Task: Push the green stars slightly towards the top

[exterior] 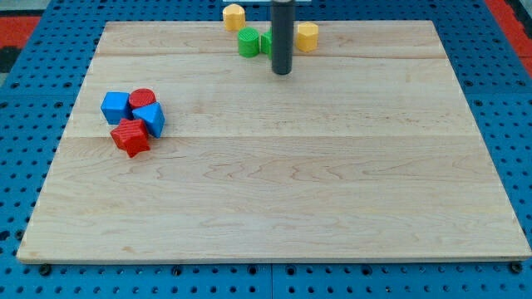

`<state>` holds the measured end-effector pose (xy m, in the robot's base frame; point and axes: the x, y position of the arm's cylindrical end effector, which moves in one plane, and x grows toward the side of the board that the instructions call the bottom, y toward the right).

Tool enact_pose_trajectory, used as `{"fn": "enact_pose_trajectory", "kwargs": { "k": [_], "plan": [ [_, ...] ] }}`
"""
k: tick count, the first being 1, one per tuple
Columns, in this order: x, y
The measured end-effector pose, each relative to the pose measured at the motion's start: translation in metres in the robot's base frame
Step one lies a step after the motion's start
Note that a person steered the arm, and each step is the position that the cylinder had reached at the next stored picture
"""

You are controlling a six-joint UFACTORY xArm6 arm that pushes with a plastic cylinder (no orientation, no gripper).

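Starting nearest, at the view's bottom, the wooden table (274,208) carries a tight cluster at the view's left: a red star (130,138), a blue block (150,119), a blue cube (115,106) and a red cylinder (142,98), all touching. Farther up, my tip (283,71) sits just below the view's top edge. No jaws exist on this rod. Beside it lies a green block (248,42), shape unclear; a second green piece (266,43) peeks from behind the rod. Two yellow blocks (233,17) (307,36) flank them.

The wooden board (332,183) carries yellow, green, blue and red blocks near its edges.
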<state>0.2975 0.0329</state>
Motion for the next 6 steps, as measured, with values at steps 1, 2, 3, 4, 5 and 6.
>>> {"fn": "enact_pose_trajectory", "kwargs": {
  "k": [1, 2, 3, 4, 5, 6],
  "plan": [
    [-0.039, 0.026],
    [-0.020, 0.026],
    [0.000, 0.009],
    [-0.032, -0.026],
    [-0.041, -0.031],
    [-0.027, -0.028]
  ]
}}
